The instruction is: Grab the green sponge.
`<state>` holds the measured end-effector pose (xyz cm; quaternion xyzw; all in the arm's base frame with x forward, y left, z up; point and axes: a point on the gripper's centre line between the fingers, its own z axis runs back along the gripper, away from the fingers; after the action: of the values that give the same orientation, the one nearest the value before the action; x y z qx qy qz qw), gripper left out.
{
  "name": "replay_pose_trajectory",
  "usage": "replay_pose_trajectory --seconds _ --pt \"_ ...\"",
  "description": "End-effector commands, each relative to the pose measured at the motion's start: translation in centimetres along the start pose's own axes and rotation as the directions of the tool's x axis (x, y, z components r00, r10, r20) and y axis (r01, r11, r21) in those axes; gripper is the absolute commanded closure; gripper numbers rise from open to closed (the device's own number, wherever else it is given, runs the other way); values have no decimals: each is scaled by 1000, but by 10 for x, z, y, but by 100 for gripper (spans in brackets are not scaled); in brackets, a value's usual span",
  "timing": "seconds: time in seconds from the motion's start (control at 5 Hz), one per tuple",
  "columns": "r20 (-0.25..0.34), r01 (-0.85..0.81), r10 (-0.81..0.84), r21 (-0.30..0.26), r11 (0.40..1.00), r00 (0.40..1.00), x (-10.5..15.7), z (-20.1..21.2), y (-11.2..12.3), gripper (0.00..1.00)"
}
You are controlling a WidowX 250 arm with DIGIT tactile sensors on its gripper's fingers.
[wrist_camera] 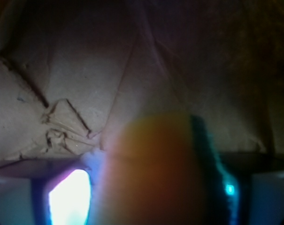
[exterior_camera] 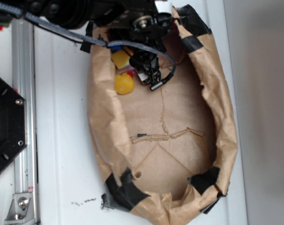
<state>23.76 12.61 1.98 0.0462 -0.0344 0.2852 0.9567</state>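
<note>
You look down on a white table (exterior_camera: 62,154) with a metal rail (exterior_camera: 24,122) running down the left edge of the frame and a black plate (exterior_camera: 5,126) beside it. At the far right, a grey strip of wall or floor runs top to bottom.

Most of the frame is filled by a brown paper bag (exterior_camera: 104,117), opened flat into an oval trough, its crumpled walls held by black tape (exterior_camera: 127,187) at the corners. Its floor is creased and mostly bare.

In the upper left of the bag lie two yellow things. The green sponge (exterior_camera: 120,58) is a yellow foam block, partly hidden under the arm. Just below it sits a round yellow duck (exterior_camera: 124,84).

Your tool (exterior_camera: 150,72) hangs at the top centre of the bag, black, just right of the sponge. From this view you cannot tell how the fingers stand.

In the wrist view, a blurred yellow-orange mass, the sponge (wrist_camera: 153,168), fills the lower centre, with a dark green edge on its right side. It sits very close to the lens; whether the tool grips it cannot be told. Creased brown paper lies behind it.
</note>
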Motion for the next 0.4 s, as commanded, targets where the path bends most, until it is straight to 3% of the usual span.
replay_pose_trajectory --seconds 0.0,0.2 --pt "102 125 -121 -42 991 987 8 54 -15 100" --pt "149 281 -266 -89 956 952 9 99 -57 100"
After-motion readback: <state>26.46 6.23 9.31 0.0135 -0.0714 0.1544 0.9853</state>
